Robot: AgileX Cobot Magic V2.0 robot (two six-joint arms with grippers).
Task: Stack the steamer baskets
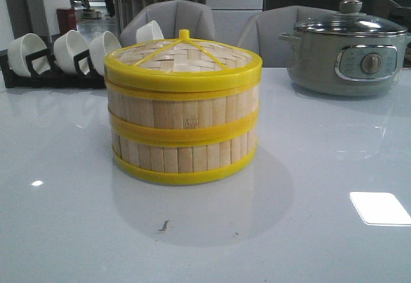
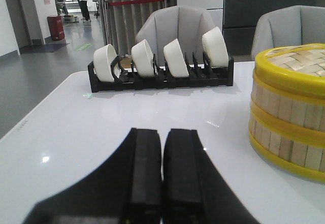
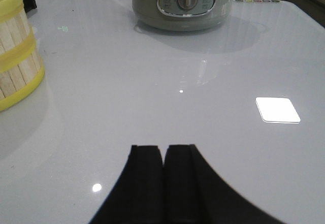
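Condition: the steamer baskets stand as one column near the middle of the white surface, two bamboo rings one on the other with the woven lid seated on top. In the front view the yellow rims line up on both sides and the lid sits level; no gap shows between tiers. On this evidence the stacking looks complete or very nearly so.

Tools: the left tool hangs low over the surface with its two black fingers pressed together and nothing between them; the stack sits near it, to one side and apart from it. The right tool is likewise closed and empty, well apart from the stack, whose edge just enters its view.

Hazards, as judged:
- A sideways sweep of the left arm could strike the stack wall. The rings appear only to rest on each other, so a knock may shift a tier or tip the lid off.
- The surface is glossy; a light push would likely slide the whole column rather than stop it.
- Behind stand the black rack of white bowls and the grey electric pot. A high or wide retreat by either arm risks clipping them.
- Seating on the far side of the stack is hidden and cannot be confirmed.
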